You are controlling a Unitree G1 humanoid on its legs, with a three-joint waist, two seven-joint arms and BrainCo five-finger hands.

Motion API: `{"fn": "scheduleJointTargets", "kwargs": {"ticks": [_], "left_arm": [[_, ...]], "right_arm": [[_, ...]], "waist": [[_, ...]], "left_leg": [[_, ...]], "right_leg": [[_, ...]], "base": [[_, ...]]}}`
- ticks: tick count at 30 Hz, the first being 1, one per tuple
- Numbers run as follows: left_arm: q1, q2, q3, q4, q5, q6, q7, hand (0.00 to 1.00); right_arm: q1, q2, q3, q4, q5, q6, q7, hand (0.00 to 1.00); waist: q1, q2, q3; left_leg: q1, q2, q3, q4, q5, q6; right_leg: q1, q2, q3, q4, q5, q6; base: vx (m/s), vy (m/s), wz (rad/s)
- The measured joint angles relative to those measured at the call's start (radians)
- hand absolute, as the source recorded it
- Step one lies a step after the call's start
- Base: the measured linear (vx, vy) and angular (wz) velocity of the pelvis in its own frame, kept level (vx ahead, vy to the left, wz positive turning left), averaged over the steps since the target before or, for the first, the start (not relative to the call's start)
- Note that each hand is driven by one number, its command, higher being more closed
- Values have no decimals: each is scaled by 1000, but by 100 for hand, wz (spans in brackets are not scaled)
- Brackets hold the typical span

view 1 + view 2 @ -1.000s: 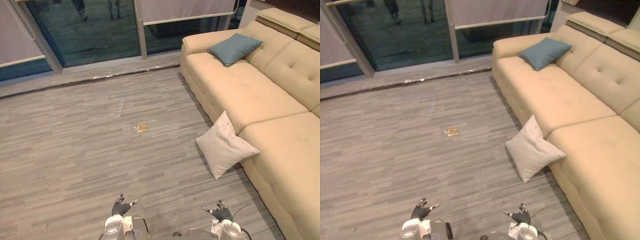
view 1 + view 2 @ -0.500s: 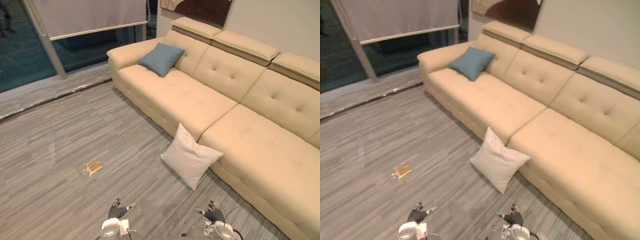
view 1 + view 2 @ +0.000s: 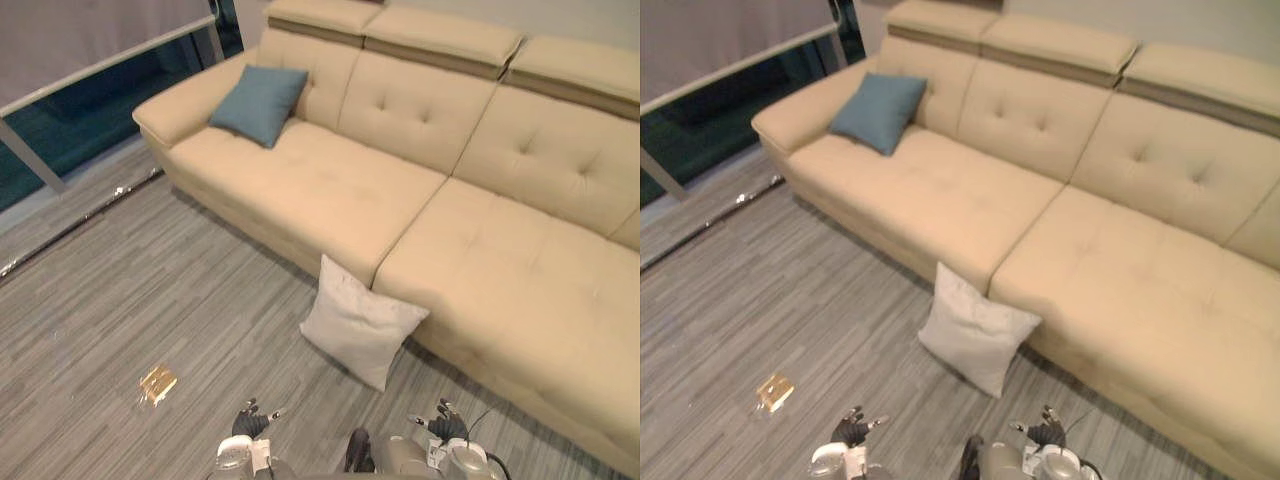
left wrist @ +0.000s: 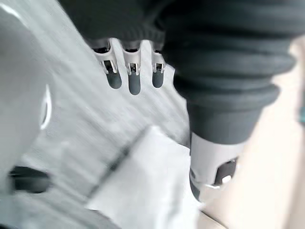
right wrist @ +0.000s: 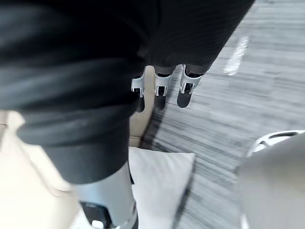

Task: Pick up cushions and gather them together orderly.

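I see my left hand (image 3: 250,421) and right hand (image 3: 444,424) low and near, fingers relaxed, holding nothing. The white cushion (image 3: 362,322) leans against the sofa (image 3: 500,260) front, beyond and between them, untouched. The blue cushion (image 3: 259,103) sits far left on the seat.

Floor (image 3: 150,290): white cushion (image 3: 362,322) (leans on sofa (image 3: 480,260) front), small gold bit (image 3: 158,383). On sofa: blue cushion (image 3: 259,104), nr armrest.
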Motion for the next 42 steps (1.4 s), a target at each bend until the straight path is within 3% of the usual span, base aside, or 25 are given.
{"fn": "scheduleJointTargets", "kwargs": {"ticks": [2, 5, 6, 7, 8, 9, 10, 12, 16, 19, 23, 27, 29, 32, 34, 35, 37, 40, 42], "left_arm": [[2, -6, 0, -17, 0, -2, 1, 0], [-4, -11, 7, -25, -1, -5, 5, 0], [-5, -10, 7, -24, -1, -5, 6, 0], [-4, -11, 6, -20, -1, -5, 6, 0], [-4, -11, 6, -20, -1, -5, 6, 0], [-4, 8, 7, -16, 0, -3, 6, 0], [-6, 18, 7, -16, 0, -3, 5, 0], [-9, 29, 6, -11, 0, -3, 5, 0], [-10, 36, 2, 23, 0, -4, 7, 0], [-9, 39, 2, 32, -5, -3, 19, 0], [-10, 46, -2, 60, -31, -3, 46, 0], [-11, 41, -30, 59, -35, -4, 50, 0], [-5, 42, -30, 57, -43, -4, 54, 0], [-1, 44, -28, 51, -59, -3, 73, 0], [-17, 49, -22, 30, -72, -3, 76, 0], [-35, 49, -23, 15, -82, -3, 79, 0], [-93, 66, -28, -14, -108, -3, 101, 0], [-146, 114, -44, -69, -134, -2, 119, 0], [-178, 147, -43, -102, -144, -2, 139, 0]], "right_arm": [[-1, 1, 0, -5, 0, 1, -4, 0], [1, 0, 12, -3, 0, 9, -12, 0], [1, -3, 29, -4, 1, 8, -15, 0], [4, -7, 37, -4, 0, 8, -16, 0], [4, -7, 37, -4, 0, 8, -16, 0], [12, 10, 51, -6, 0, 9, -18, 0], [18, 28, 58, -7, -1, 8, -18, 0], [23, 42, 59, -6, -1, 8, -17, 0], [17, 52, 56, -7, -1, 5, -19, 0], [6, 67, 43, -2, 1, 5, -25, 0], [-6, 68, 19, 9, 23, -6, -51, 0], [6, 31, -26, 50, 45, -14, -72, 0], [15, 26, -51, 60, 46, -14, -78, 0], [16, 25, -55, 54, 62, -15, -93, 0], [7, 24, -52, 32, 82, -19, -97, 0], [-10, 22, -50, 16, 87, -21, -99, 0], [-57, 19, -34, -32, 98, -26, -112, 0], [-109, -1, -6, -106, 118, -28, -118, 0], [-158, -18, -7, -138, 126, -30, -130, 0]], "waist": [[9, 0, 0], [32, -7, 2], [34, -8, 1], [36, -4, -3], [36, -4, -3], [38, -37, -27], [39, -64, -39], [42, -85, -49], [48, -75, -56], [49, -68, -61], [44, -63, -68], [35, -42, -68], [39, -44, -64], [41, -48, -51], [40, -50, -18], [40, -41, 2], [40, -58, 82], [43, -81, 140], [43, -79, 167]], "left_leg": [[-56, -56, -47, -178, -7, 5], [-102, -164, -244, -409, 21, -1], [-99, -185, -281, -463, 46, -4], [-88, -190, -305, -505, 136, 6], [-88, -190, -305, -505, 136, 6], [-70, -206, -262, -489, 159, 45], [-69, -216, -231, -487, 141, 57], [-57, -226, -179, -486, 123, 81], [42, -232, -80, -562, 110, 103], [67, -217, -16, -607, 111, 103], [102, -204, 69, -673, 138, 85], [104, -224, 21, -743, 194, 79], [113, -233, 9, -763, 209, 78], [100, -228, 10, -728, 200, 80], [17, -202, -1, -588, 143, 86], [-59, -178, -14, -476, 102, 91], [-221, -142, -49, -266, 34, 103], [-388, -123, -77, -94, -19, 102], [-471, -114, -87, -35, -27, 109]], "right_leg": [[23, 0, 63, -21, -6, 10], [44, -13, 167, -4, -30, 33], [48, -15, 198, 9, -45, 49], [57, -12, 245, 32, -71, 75], [57, -12, 245, 32, -71, 75], [53, -43, 307, 55, -89, 100], [51, -62, 324, 52, -92, 107], [40, -87, 353, 51, -78, 134], [38, -112, 388, 60, -25, 162], [2, -115, 357, 73, -9, 173], [-52, -147, 112, 81, 1, 180], [-17, -139, 80, -9, 12, 157], [-13, -138, 72, -17, 13, 156], [-21, -143, 73, 7, 8, 148], [-71, -146, 71, 77, -13, 131], [-121, -146, 67, 146, -40, 128], [-253, -162, 48, 340, -122, 112], [-425, -191, 48, 536, -197, 102], [-507, -196, 49, 604, -216, 99]], "base": [[300, 52, -87], [287, 142, -102], [376, 275, -133], [324, 259, -84], [436, 354, -104], [363, 312, -79], [428, 353, -94], [289, 248, -61], [125, 187, -66], [10, 80, -78], [-32, -43, -73], [-17, -88, 18], [-60, -18, 20], [-78, -5, 2], [-166, 1, 7], [-235, 20, 16], [-298, 31, 29], [-322, 24, 17], [-279, 2, 5]]}}
